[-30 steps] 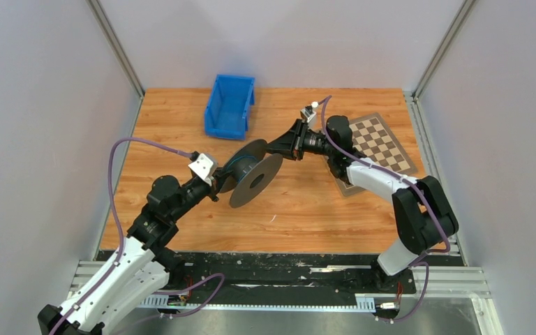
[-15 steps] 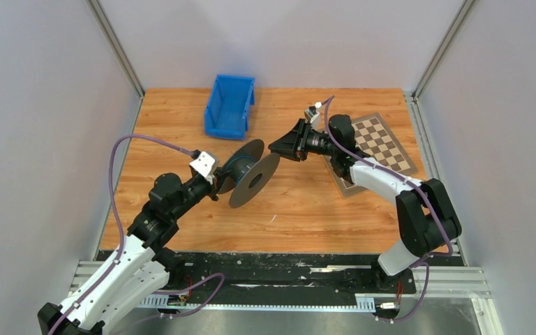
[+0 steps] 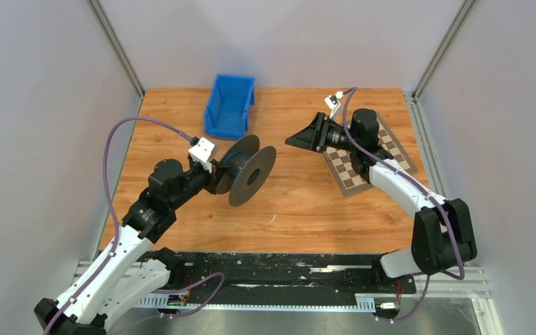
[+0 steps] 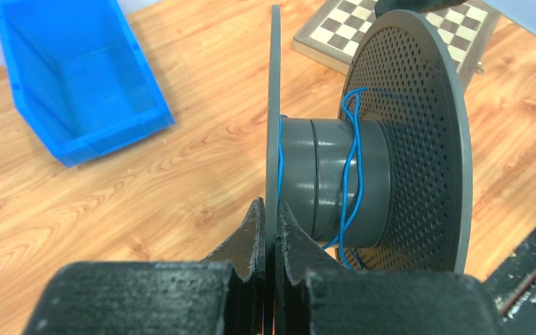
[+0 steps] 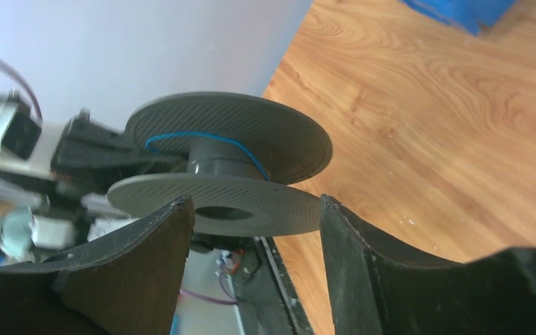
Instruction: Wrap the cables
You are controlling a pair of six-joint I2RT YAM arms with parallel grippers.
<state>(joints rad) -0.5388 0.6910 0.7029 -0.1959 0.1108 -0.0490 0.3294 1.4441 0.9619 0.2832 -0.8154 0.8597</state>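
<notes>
A thin blue cable lies in a few loose turns round the hub of a dark grey spool. It also shows in the right wrist view. My left gripper is shut on the spool's near flange and holds the spool on edge above the table, left of centre. My right gripper is open and empty, apart from the spool, to its upper right. In the right wrist view its fingers frame the spool from a distance.
A blue bin stands at the back, behind the spool. A chessboard lies at the right, under my right arm. Grey walls close in the table on the left, back and right.
My right gripper has drawn back from the spool, to the right and toward the back. My left arm has shifted the spool slightly and still holds it.
</notes>
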